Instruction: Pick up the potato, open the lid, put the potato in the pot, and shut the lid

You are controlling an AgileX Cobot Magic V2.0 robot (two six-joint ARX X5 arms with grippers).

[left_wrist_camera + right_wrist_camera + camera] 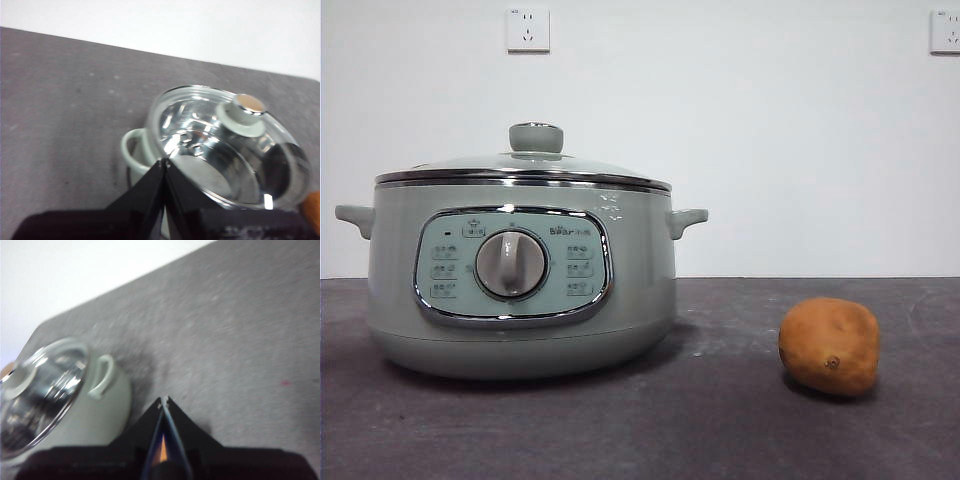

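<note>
We see the pot (520,290) standing on the dark grey desk (720,420), its control panel and central dial (511,264) facing the front camera. The lid (520,168) sits closed on the pot's rim, with its green knob (536,137) upright on top. The potato (829,346) lies on the desk, well apart from the pot on the side of the handle that points toward it, its small dark eye spot turned toward us. Two white wall sockets (528,29) hang on the pale wall behind.

Neither arm shows in the front view. From the left wrist we look down on the glass lid and the shiny inner bowl beneath it, with one side handle (134,150) near; our left claw (165,165) is clenched, its two black jaws meeting at the tips, holding nothing. From the right wrist we see the pot's other handle (102,376) and the bare desk; our right claw (164,402) is likewise clenched and empty, above the desk beside the pot.
</note>
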